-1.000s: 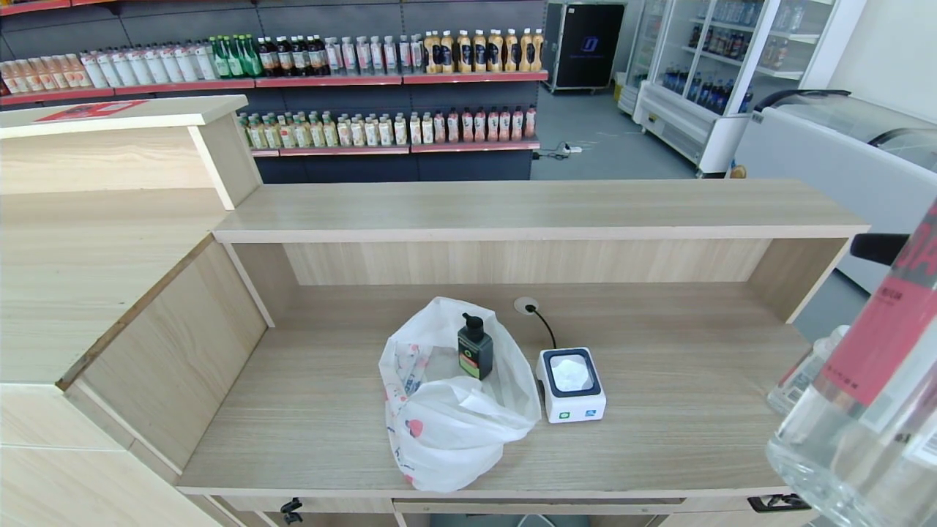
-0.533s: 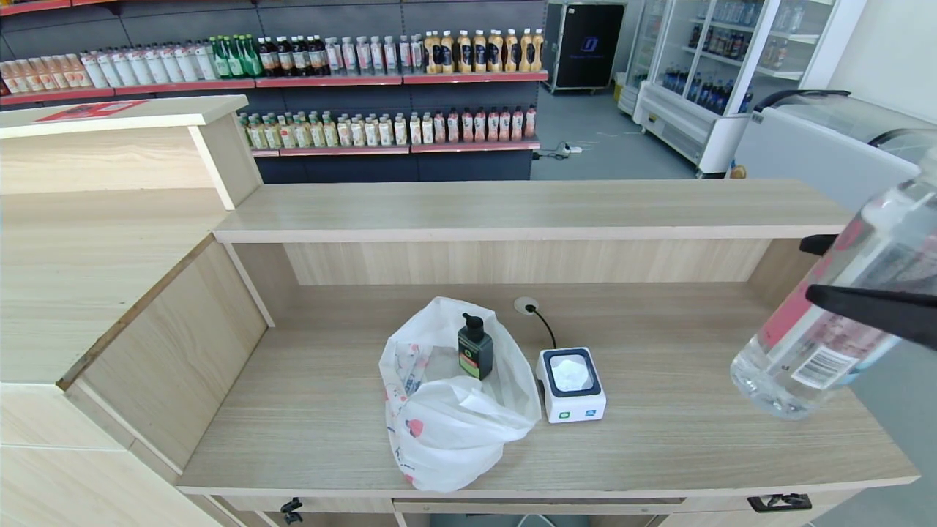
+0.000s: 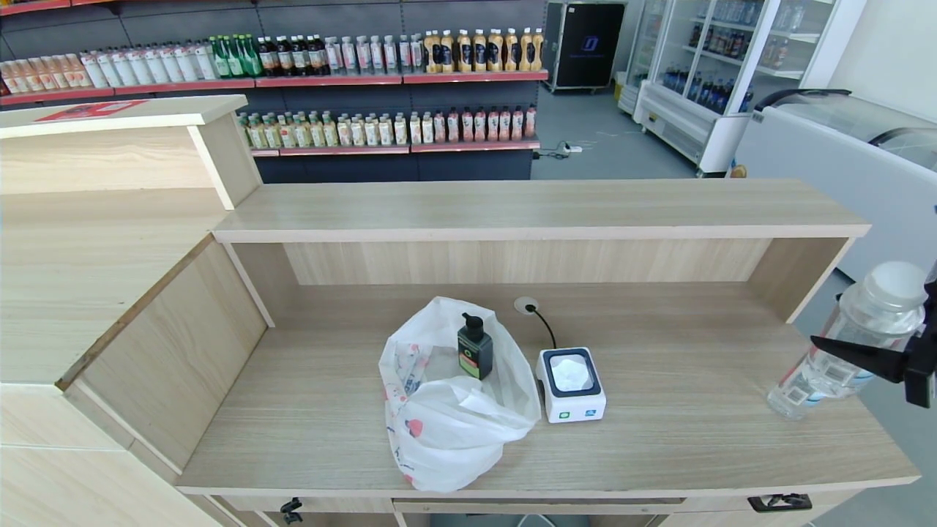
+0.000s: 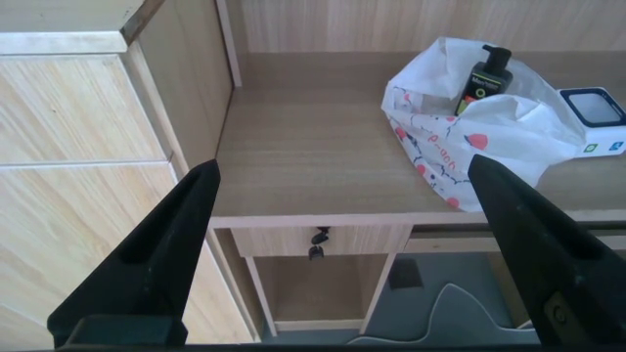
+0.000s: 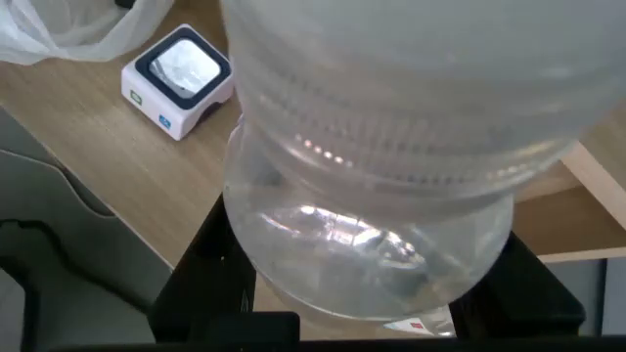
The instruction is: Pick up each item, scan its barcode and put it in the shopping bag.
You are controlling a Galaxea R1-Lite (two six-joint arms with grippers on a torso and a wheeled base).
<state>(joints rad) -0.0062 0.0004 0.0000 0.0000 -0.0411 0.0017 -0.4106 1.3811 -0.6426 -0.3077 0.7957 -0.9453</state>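
Far right; right jaws clamp tilted bottle (image 3: pixel 864 322).

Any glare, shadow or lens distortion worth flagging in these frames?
Head view: white glare fills the scanner window; the shelf rows bow slightly from the wide lens; shadows on the counter are soft. Right wrist view: bright streaks on the clear plastic bottle. Left wrist view: the left gripper jaws read as flat black shapes.

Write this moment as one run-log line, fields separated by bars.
right claw: shut on water bottle, tilted, at right end of counter | left claw: open | scanner: bare | shopping bag: pump bottle inside
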